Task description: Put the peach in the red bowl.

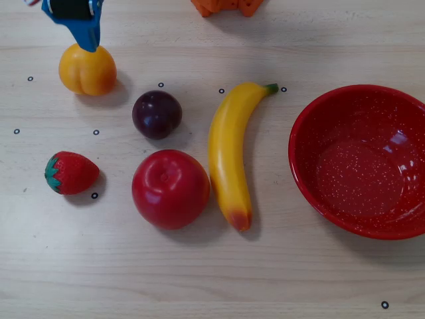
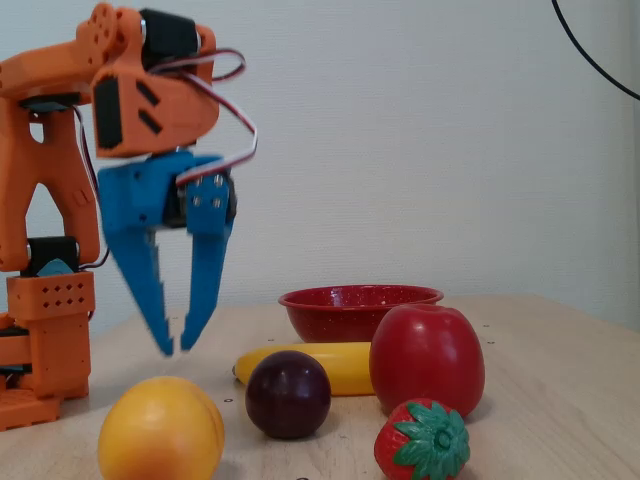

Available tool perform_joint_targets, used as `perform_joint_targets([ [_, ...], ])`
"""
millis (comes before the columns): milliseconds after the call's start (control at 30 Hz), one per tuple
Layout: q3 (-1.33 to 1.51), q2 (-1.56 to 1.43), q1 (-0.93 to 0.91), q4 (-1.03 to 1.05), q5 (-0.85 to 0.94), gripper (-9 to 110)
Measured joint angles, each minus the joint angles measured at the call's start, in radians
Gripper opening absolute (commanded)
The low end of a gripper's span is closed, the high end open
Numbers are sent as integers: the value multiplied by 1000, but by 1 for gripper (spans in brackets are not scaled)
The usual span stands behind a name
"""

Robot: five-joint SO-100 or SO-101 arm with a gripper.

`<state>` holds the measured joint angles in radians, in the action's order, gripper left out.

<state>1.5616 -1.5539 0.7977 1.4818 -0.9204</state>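
Observation:
The peach (image 1: 86,70) is a small yellow-orange fruit with a crease, lying on the table at the far left of the overhead view; in the fixed view it (image 2: 160,435) sits at the front left. My blue gripper (image 2: 177,345) hangs just above it, pointing down, its fingertips a narrow gap apart and holding nothing. In the overhead view the gripper (image 1: 87,44) overlaps the peach's top edge. The red bowl (image 1: 312,126) stands empty at the right edge, far from the peach; it also shows at the back of the fixed view (image 2: 360,300).
Between peach and bowl lie a dark plum (image 1: 157,114), a big red apple (image 1: 170,189) and a banana; a strawberry (image 1: 70,173) lies below the peach in the overhead view. The orange arm base (image 2: 45,330) stands at the left of the fixed view.

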Motion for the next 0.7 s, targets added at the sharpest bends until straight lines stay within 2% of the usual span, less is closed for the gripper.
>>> perform_joint_targets([
  [200,-37,63,80,11,-117,36],
  [400,-91,92,167,54,-253,51],
  [700,-115,133,267,92,-423,58],
])
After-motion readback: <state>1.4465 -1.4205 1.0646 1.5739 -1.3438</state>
